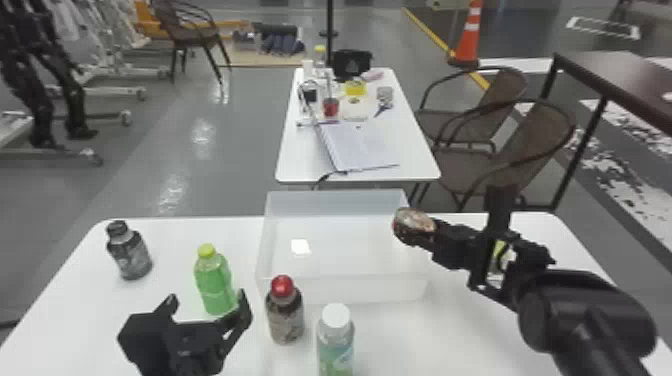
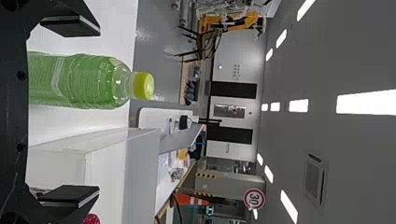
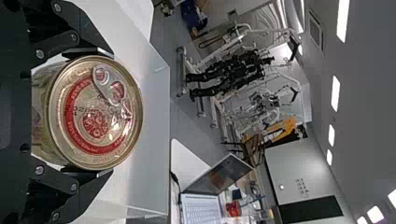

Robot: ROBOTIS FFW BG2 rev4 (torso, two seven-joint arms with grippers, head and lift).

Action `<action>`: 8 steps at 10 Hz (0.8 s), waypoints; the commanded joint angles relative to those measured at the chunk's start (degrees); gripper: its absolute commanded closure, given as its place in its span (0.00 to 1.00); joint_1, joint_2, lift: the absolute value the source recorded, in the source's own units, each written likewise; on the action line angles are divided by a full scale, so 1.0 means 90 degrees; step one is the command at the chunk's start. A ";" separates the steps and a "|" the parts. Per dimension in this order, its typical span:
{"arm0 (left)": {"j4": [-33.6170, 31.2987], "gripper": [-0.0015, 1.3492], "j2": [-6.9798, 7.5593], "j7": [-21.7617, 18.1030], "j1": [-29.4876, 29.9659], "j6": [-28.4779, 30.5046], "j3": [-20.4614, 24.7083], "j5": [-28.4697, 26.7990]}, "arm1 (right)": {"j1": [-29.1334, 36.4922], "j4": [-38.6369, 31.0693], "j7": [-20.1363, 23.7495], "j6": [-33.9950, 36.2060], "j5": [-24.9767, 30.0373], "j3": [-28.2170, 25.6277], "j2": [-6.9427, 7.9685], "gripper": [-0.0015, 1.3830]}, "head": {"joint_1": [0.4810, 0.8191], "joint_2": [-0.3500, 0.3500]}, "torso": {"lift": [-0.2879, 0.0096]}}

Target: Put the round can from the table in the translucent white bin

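Note:
My right gripper [image 1: 425, 232] is shut on the round can [image 1: 411, 223], which is up at the right-hand rim of the translucent white bin [image 1: 350, 290]. In the right wrist view the can [image 3: 95, 130] has its pull-tab lid toward the camera, with one finger of the right gripper [image 3: 100, 112] against each side; the bin's wall [image 3: 156, 107] lies beyond. Left of the bin, my left gripper [image 1: 207, 304] stands open and empty, near the green bottle. From its own wrist camera, the left gripper [image 2: 93, 110] has its fingers wide apart.
A green bottle [image 1: 215, 285] stands left of the bin, with a dark bottle [image 1: 131, 255] farther left. The red-capped bottle [image 1: 285, 317] and the white-capped bottle [image 1: 336, 340] stand before the bin. Something yellow-green [image 1: 501, 252] is partly behind the right arm.

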 commanded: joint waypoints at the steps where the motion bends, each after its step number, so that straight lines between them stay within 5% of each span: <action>1: 0.0009 0.08 -0.0017 0.0000 -0.0010 0.0031 -0.0006 0.0020 | -0.0396 0.0568 0.0190 0.0174 0.0000 0.0155 0.0083 0.75 | 0.20 0.50 | 0.63; 6: 0.0068 0.08 -0.0017 -0.0010 -0.0069 0.0090 -0.0065 0.0040 | -0.1197 0.1974 0.0620 0.0643 0.0127 0.0516 0.0210 0.73 | 0.20 0.50 | 0.63; 8: 0.0068 0.08 -0.0017 -0.0010 -0.0069 0.0090 -0.0055 0.0040 | -0.1187 0.1926 0.0620 0.0575 0.0078 0.0506 0.0210 0.24 | 0.20 0.50 | 0.63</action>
